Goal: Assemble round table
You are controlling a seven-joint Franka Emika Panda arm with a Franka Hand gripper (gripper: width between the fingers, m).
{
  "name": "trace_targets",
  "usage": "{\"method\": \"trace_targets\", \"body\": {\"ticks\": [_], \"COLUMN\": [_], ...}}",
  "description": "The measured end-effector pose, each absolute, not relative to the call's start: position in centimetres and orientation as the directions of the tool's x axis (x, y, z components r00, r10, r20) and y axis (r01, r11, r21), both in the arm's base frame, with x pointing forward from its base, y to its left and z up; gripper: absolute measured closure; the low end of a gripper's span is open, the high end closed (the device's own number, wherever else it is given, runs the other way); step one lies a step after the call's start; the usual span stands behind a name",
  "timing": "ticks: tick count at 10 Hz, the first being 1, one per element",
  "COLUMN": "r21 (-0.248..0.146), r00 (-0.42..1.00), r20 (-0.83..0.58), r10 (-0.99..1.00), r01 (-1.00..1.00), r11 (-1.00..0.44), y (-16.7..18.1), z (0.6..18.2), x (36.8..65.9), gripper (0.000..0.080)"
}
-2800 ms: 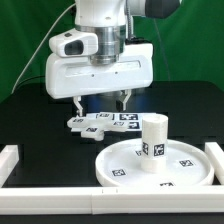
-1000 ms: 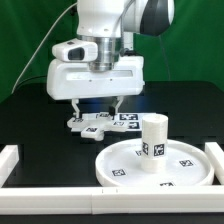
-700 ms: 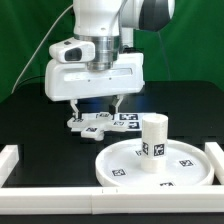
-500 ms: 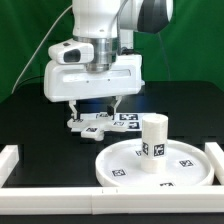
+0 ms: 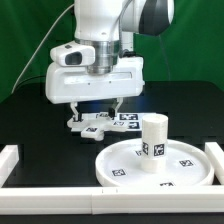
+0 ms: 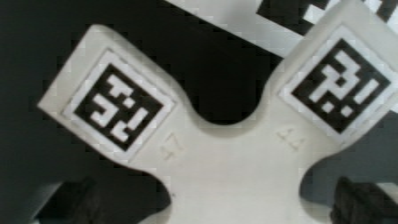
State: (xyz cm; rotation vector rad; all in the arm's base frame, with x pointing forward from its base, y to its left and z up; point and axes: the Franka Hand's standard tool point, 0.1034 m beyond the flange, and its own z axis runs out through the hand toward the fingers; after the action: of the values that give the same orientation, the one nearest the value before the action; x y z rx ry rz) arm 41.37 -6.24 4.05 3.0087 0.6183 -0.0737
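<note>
- There's the gripper, fingers spread wide, over the lobed white tagged piece.
- The round disc lies at the gripper's 4 o'clock, with the leg upright on it.

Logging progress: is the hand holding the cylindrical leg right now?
No, the leg stands upright on the round disc, well apart from the open hand.
</note>
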Motion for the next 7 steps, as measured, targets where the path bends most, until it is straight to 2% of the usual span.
{"method": "trace_targets", "body": {"ticks": [7], "r21": [0.072], "r00": [0.916], "r20": [-0.074], "r10": [0.395], "r01": [0.400], "r11": [-0.914], "y": [-6.45], "z": [3.04], "x": [40.89], "gripper": [0.0151]}}
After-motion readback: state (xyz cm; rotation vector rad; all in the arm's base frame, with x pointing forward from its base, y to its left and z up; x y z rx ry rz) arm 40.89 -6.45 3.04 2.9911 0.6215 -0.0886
